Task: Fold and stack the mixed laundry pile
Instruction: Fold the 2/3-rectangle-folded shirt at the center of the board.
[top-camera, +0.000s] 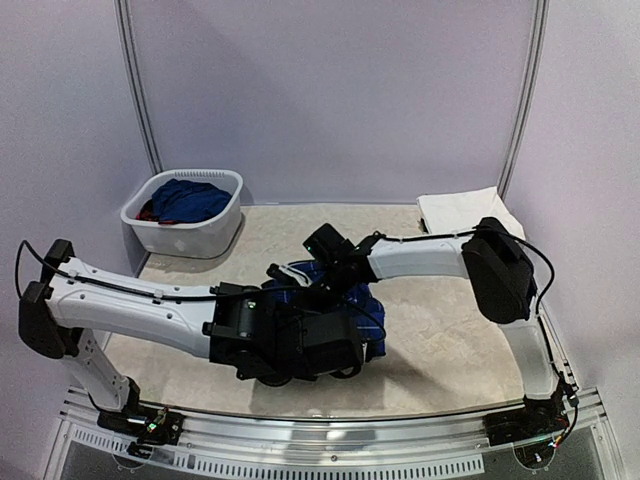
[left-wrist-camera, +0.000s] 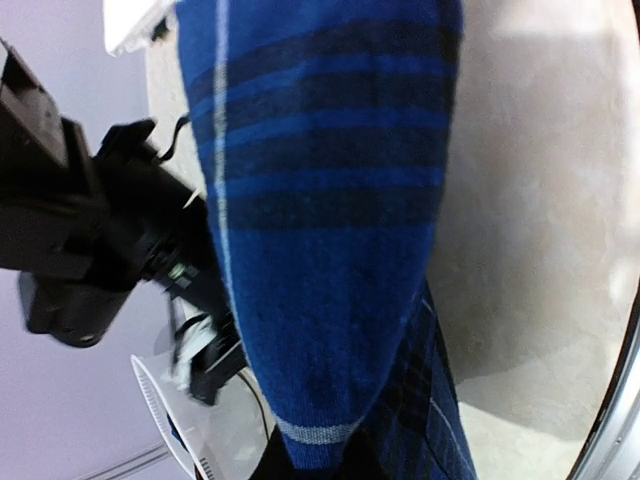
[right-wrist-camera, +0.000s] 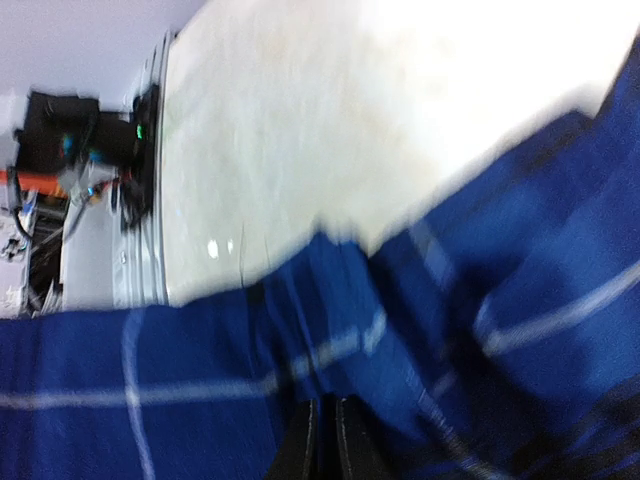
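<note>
Navy plaid shirt (left-wrist-camera: 320, 250) bunched at worktop (top-camera: 450, 345) centre under both arms; white basket (top-camera: 185, 238) far-L holds blue piece (top-camera: 190, 198), white cloth (top-camera: 460, 210) far-R. L claw (top-camera: 348, 342) clamped on shirt. R claw (right-wrist-camera: 322, 438) tips near-together at shirt fold, grip can't tell.

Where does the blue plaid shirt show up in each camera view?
Top external: plaid shirt at the table's centre, partly hidden.
Left wrist: plaid shirt fills the middle, running top to bottom.
Right wrist: plaid shirt, blurred, across the lower half.
Shared landmark: beige table top.
</note>
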